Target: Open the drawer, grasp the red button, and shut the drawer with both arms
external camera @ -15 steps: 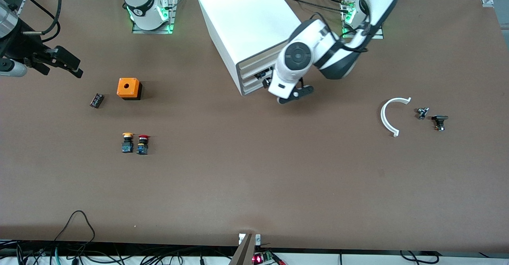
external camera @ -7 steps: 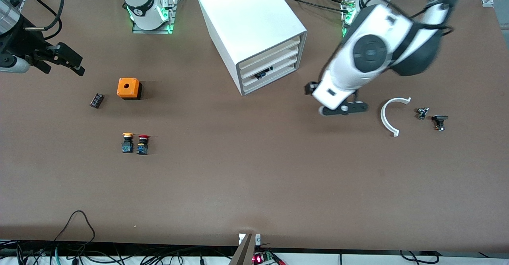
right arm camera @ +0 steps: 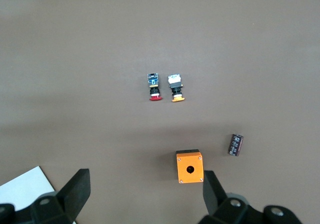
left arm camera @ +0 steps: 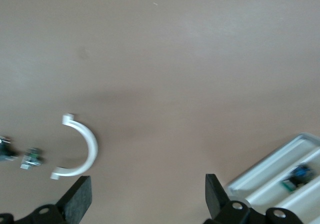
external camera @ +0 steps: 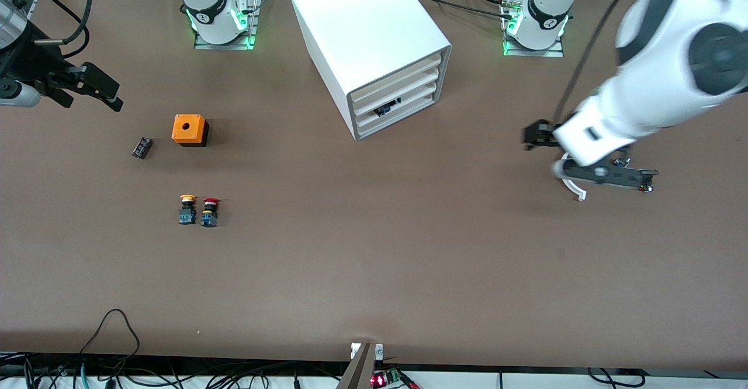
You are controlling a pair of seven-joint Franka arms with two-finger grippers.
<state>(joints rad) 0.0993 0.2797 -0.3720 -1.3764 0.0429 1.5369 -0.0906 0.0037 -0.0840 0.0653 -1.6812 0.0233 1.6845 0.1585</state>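
My left end effector (external camera: 590, 158): released, over the white arc.
My right end effector (external camera: 87, 88): released, waiting.
Red button (external camera: 210, 212): light, rigid; I'd pinch its body.

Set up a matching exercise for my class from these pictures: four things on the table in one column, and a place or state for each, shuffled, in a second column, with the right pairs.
Column one:
1. red-capped button
2. orange box
3. white curved piece
4. left claw

Column two:
A. open, holding nothing
B. lies at the left arm's end of the table
C. stands beside the yellow-capped button
D. has a round hole in its top

Pairs: 1-C, 2-D, 3-B, 4-A
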